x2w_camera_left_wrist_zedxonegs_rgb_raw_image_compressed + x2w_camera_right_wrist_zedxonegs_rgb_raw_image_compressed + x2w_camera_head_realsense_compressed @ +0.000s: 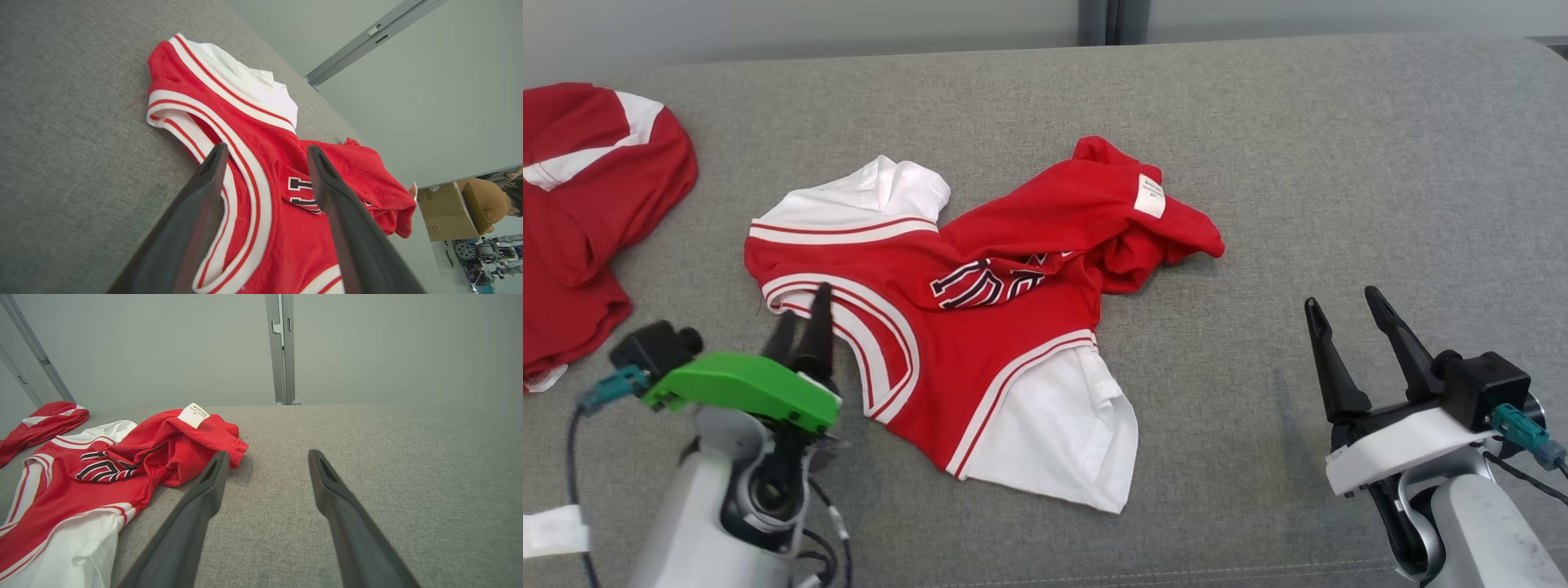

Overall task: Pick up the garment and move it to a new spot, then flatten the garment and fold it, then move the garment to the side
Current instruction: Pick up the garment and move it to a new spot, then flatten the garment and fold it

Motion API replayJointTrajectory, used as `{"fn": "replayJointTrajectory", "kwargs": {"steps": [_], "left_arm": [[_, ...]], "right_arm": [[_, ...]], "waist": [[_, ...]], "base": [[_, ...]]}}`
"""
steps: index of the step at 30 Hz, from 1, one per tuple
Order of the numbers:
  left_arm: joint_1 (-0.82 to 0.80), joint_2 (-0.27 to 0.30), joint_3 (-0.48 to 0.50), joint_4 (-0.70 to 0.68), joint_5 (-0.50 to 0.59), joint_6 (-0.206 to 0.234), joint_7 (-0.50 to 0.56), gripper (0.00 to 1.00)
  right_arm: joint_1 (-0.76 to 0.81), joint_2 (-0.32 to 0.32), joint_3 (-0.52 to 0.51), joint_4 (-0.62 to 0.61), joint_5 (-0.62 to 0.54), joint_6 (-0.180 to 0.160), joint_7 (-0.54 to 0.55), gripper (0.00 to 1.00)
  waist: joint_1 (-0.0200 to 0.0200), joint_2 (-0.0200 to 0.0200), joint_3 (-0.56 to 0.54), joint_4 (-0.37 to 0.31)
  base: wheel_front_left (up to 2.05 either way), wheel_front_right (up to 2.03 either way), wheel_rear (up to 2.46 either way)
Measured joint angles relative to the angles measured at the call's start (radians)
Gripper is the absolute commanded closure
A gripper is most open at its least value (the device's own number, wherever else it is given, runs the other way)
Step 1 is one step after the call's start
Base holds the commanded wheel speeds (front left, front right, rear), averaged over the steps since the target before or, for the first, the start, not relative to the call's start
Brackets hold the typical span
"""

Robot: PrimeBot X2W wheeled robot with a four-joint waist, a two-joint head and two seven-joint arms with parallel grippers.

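The left gripper stands released, its two long, dark, tapering fingers spread apart and empty. In the left wrist view they sit just above the curved white-and-red striped trim at the near left edge of the garment, and whether the tips touch the cloth cannot be told. A glossy green cover caps that wrist. The right gripper, under a white cover, is also spread wide and holds nothing, hovering over bare surface well apart from the garment's right edge. The garment is a soft red jersey with white panels, banded white trim and black-and-white block lettering. It lies rumpled in the middle of the grey, coarsely woven padded surface, its far right part bunched and folded over with one small white label turned up. A second red-and-white garment lies crumpled at the far left edge, apart from the first. Behind the surface rise a pale wall and a grey metal post. In the left wrist view a cardboard box and a person in a mustard top sit beyond the surface.
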Motion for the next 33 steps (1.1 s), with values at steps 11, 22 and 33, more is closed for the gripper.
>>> {"fn": "replayJointTrajectory", "kwargs": {"steps": [11, 22, 33], "left_arm": [[0.180, -0.127, -0.141, -0.050, -0.040, -0.014, 0.015, 0.00], [0.294, -0.092, -0.232, -0.108, -0.010, -0.016, 0.053, 0.00], [0.340, -0.096, -0.241, -0.142, -0.007, -0.016, 0.054, 0.00]], "right_arm": [[0.016, -0.006, 0.031, 0.002, 0.000, 0.000, 0.000, 0.00], [0.026, -0.007, 0.020, 0.000, 0.000, 0.000, 0.000, 0.00], [0.026, -0.002, 0.019, -0.006, 0.000, 0.000, 0.000, 0.00]], "waist": [[0.0000, 0.0000, -0.008, 0.003], [0.0000, 0.0000, -0.005, -0.019], [0.0000, 0.0000, 0.008, -0.023]], "base": [[0.00, 0.00, 0.00], [0.00, 0.00, 0.00], [0.00, 0.00, 0.00]]}}
